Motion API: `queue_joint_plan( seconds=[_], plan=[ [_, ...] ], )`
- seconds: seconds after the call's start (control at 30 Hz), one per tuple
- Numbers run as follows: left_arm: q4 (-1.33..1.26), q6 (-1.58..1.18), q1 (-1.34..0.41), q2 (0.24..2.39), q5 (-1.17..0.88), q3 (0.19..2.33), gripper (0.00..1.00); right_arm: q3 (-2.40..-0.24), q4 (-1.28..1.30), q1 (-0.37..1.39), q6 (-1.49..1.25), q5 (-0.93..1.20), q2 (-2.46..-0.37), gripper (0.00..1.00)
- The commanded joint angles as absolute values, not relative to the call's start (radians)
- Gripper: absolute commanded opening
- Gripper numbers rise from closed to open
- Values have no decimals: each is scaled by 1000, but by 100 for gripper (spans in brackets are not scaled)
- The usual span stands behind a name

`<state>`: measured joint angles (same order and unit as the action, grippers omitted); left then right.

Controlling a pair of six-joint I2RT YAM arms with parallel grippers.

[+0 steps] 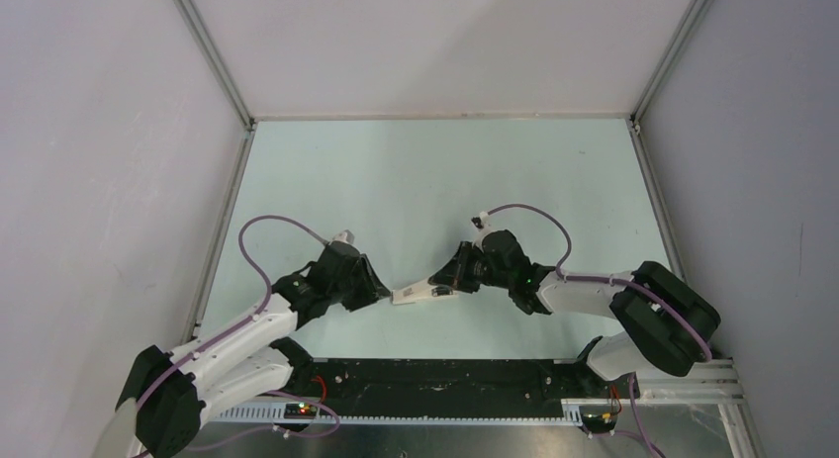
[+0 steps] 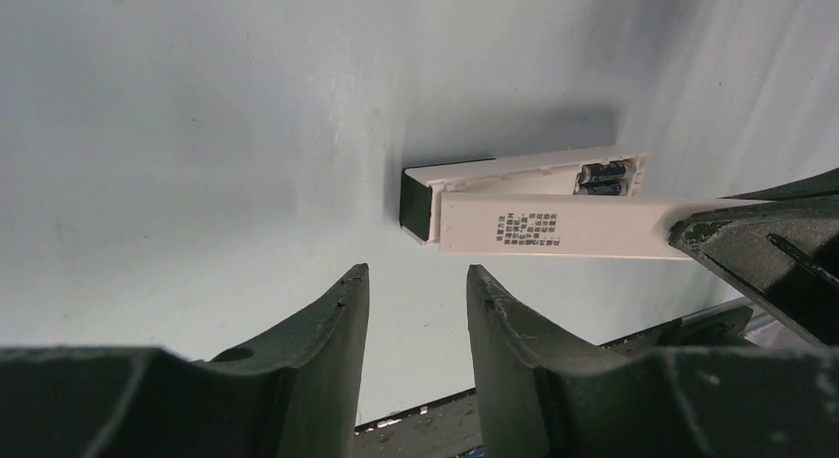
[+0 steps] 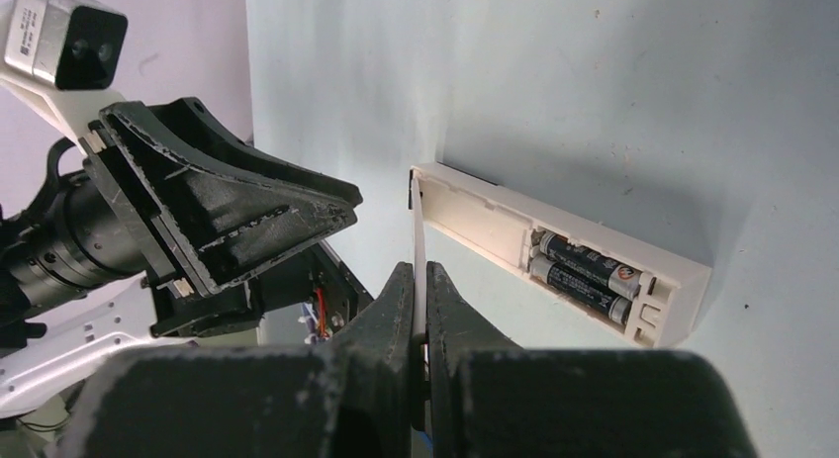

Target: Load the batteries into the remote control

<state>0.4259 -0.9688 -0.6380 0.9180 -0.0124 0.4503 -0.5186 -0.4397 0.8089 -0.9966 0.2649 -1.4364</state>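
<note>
The white remote control lies on the table with its dark end toward my left gripper. That gripper is open, holds nothing, and stands just short of the dark end. Two batteries sit side by side in the open compartment, dark with metallic ends, also visible as the batteries in the left wrist view. My right gripper is shut on the thin white back cover. The cover reaches along the remote, its far edge by the dark end. From above, the remote control lies between both grippers.
The pale green table is walled by white panels with metal frame rails. A black base strip with wiring runs along the near edge, close behind both arms.
</note>
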Motion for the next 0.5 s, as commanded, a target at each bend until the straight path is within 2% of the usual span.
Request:
queue_joint_plan(
  seconds=[0.0, 0.47],
  plan=[
    [386, -976, -633, 923, -28, 442, 46, -506, -549, 796, -1051, 288, -1445, 0],
    [374, -972, -633, 958, -24, 447, 46, -506, -541, 785, -1082, 283, -1453, 0]
  ],
)
